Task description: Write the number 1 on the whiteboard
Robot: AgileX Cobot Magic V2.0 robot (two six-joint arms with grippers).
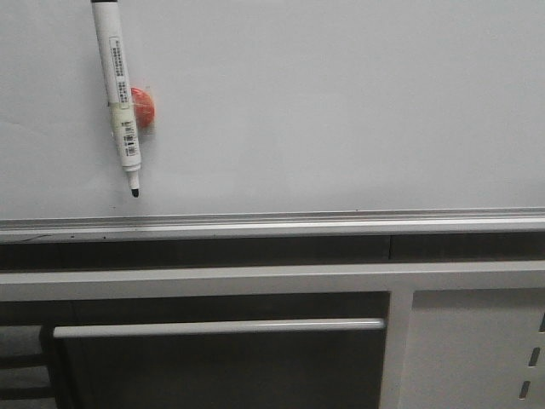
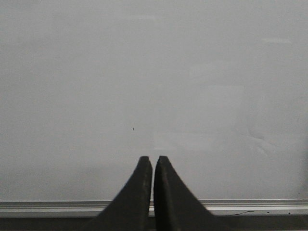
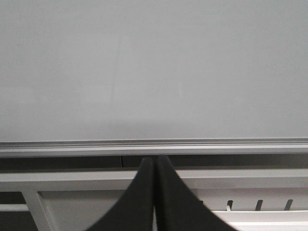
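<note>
The whiteboard (image 1: 341, 102) fills the upper part of the front view, with its silver rail (image 1: 281, 223) along the lower edge. A white marker (image 1: 117, 94) hangs upright against the board at the upper left, black tip (image 1: 134, 192) pointing down, beside a round orange-red piece (image 1: 143, 107). No stroke of the number 1 shows on the board. Neither gripper shows in the front view. My left gripper (image 2: 153, 159) is shut and empty, facing the bare whiteboard (image 2: 192, 72) just above the rail (image 2: 250, 206). My right gripper (image 3: 154, 158) is shut and empty, facing the rail (image 3: 192, 146) and whiteboard (image 3: 168, 62).
Below the rail is a white cabinet frame with a horizontal bar (image 1: 221, 327) and a white panel with slots (image 1: 477, 349) at the lower right. The slotted panel also shows in the right wrist view (image 3: 260, 204). A tiny dark speck (image 2: 133, 128) marks the board.
</note>
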